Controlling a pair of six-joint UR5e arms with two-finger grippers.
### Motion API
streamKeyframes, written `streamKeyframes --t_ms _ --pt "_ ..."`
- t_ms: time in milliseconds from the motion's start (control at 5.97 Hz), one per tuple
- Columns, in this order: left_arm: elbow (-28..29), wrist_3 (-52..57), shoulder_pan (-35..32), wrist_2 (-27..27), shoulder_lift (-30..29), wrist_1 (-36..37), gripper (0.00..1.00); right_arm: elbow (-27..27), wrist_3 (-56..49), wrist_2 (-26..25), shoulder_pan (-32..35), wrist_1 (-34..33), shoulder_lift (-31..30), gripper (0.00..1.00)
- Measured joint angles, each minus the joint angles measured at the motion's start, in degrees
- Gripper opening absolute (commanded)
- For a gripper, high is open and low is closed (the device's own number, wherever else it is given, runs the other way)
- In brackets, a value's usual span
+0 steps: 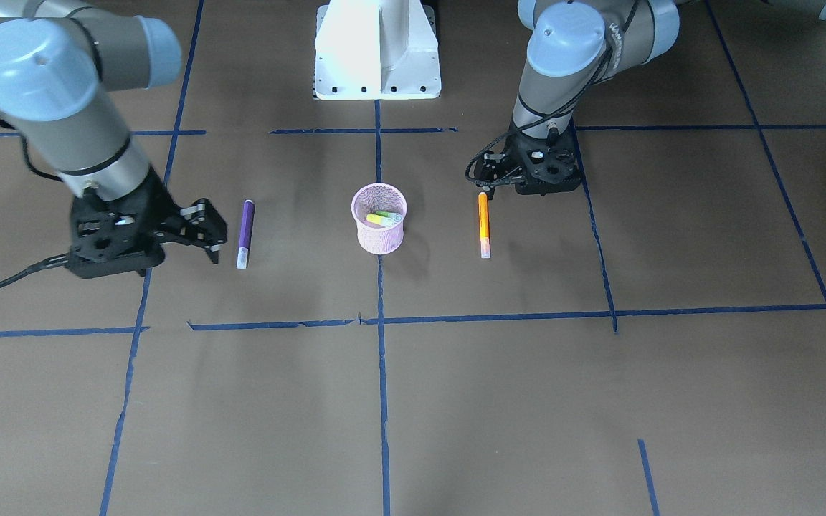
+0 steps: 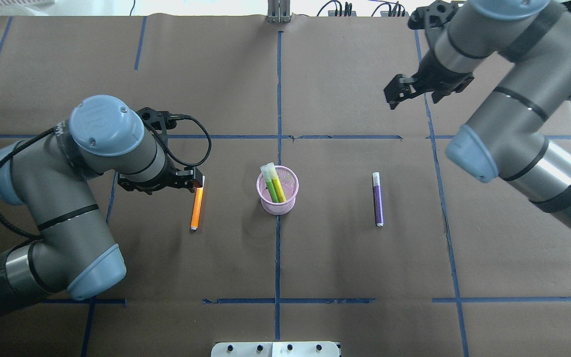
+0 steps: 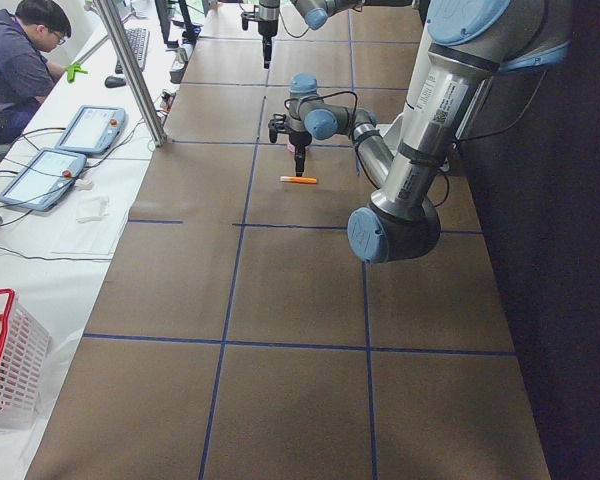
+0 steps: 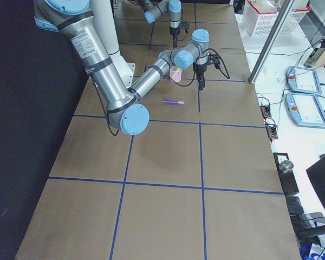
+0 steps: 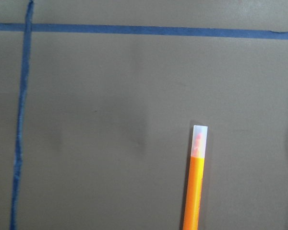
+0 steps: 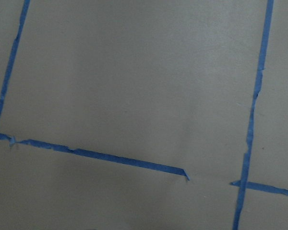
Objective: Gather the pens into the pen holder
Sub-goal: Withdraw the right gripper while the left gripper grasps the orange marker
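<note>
The pink mesh pen holder (image 1: 381, 241) (image 2: 285, 206) stands upright at the table's middle, with a green pen (image 2: 278, 187) and a yellow pen (image 2: 269, 182) leaning inside. An orange pen (image 1: 484, 223) (image 2: 197, 206) (image 5: 194, 191) lies flat on my left side. My left gripper (image 1: 483, 188) (image 2: 195, 181) hovers just above it, apart from it, and looks open. A purple pen (image 1: 246, 231) (image 2: 377, 199) lies flat on my right side. My right gripper (image 1: 214, 236) (image 2: 395, 96) is open and empty, raised above the table outward of the purple pen.
The white robot base plate (image 1: 377, 79) sits at the table's robot-side edge. Blue tape lines (image 6: 110, 157) grid the brown table. An operator (image 3: 20, 50) sits at a side desk past a metal post (image 3: 130, 70), and a white basket (image 3: 10, 360) stands off the table.
</note>
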Motion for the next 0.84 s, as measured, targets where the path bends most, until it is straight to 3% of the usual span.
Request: streamKeyframes --t_ms 167,502,837 --pt "3.8 -2.3 0.3 0.4 -0.8 -4.4 0.63 0.0 -4.4 2.0 1.6 0.0 -1.8 1.0" --pt "8.4 -4.8 0.8 0.6 -2.0 -9.9 0.63 0.0 -6.3 2.9 2.5 0.1 -3.2 1.0" --pt "9.7 -5.1 1.6 0.6 -2.2 -10.7 0.59 0.0 -6.6 2.9 2.6 0.2 -3.8 1.0"
